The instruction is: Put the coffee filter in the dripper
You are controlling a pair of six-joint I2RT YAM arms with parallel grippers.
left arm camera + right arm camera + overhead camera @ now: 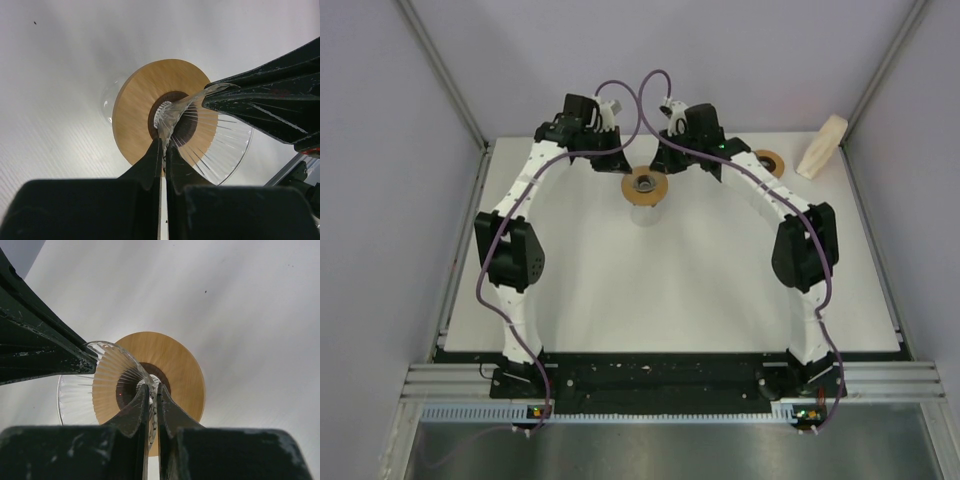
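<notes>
The dripper (645,188), a clear ribbed glass cone with a round wooden collar, is held up above the far middle of the white table. My left gripper (618,165) is shut on the left side of its glass rim, and my right gripper (668,163) is shut on the right side. The left wrist view shows my left gripper (164,142) pinching the rim above the collar (135,115), with the right fingers (270,100) across. The right wrist view shows my right gripper (152,387) on the rim over the collar (185,370). The cream coffee filter (823,145) lies far right, apart from both grippers.
A second wooden ring (770,163) sits on the table between the right arm and the filter. Grey walls close in the table (660,290) on the left, back and right. The arm bases stand at the near edge.
</notes>
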